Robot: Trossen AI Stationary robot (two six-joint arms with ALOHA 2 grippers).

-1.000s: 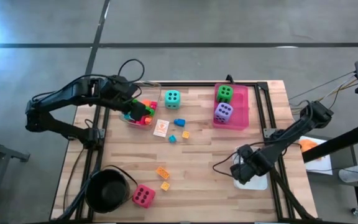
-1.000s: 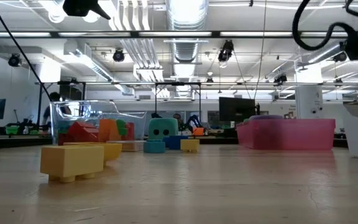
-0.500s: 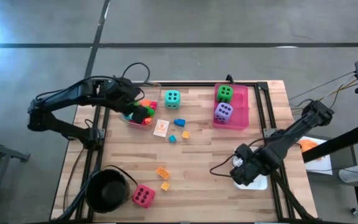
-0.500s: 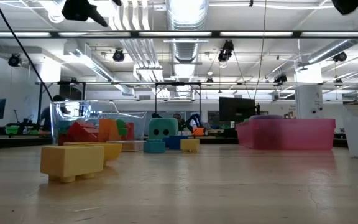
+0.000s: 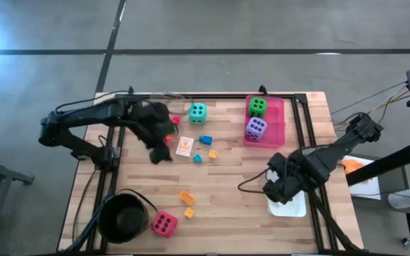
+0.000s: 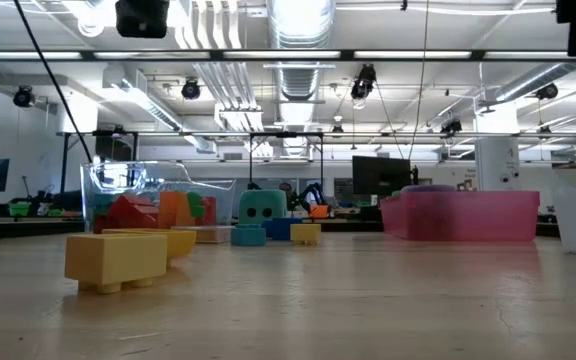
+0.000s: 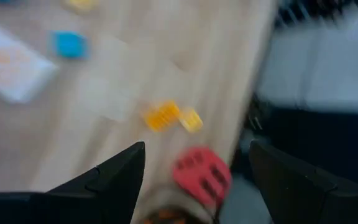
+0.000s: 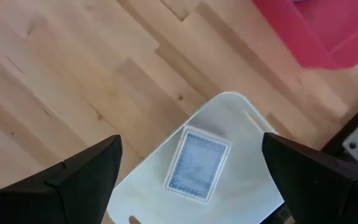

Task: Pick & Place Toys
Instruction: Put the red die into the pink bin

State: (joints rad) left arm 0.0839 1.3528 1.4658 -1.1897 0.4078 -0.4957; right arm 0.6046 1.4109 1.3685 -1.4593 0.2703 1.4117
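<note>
Hovering over the bench (image 5: 233,178), left gripper (image 5: 164,154) (fingers spread, nothing held) seen near a card (image 5: 184,146), right gripper (image 5: 275,190) likewise spread above a white tray (image 8: 241,180).

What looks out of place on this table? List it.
Nothing is spilled or damaged. Unsorted toys: the pink-red die sits beside the black pot, the teal die sits alone, and small blocks lie loose mid-table. The green die and purple die are in the pink tray.

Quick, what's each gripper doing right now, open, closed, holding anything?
Left gripper: open, empty, above the wooden table.
Right gripper: open, empty, over the white plastic tray holding a blue-backed card.
</note>
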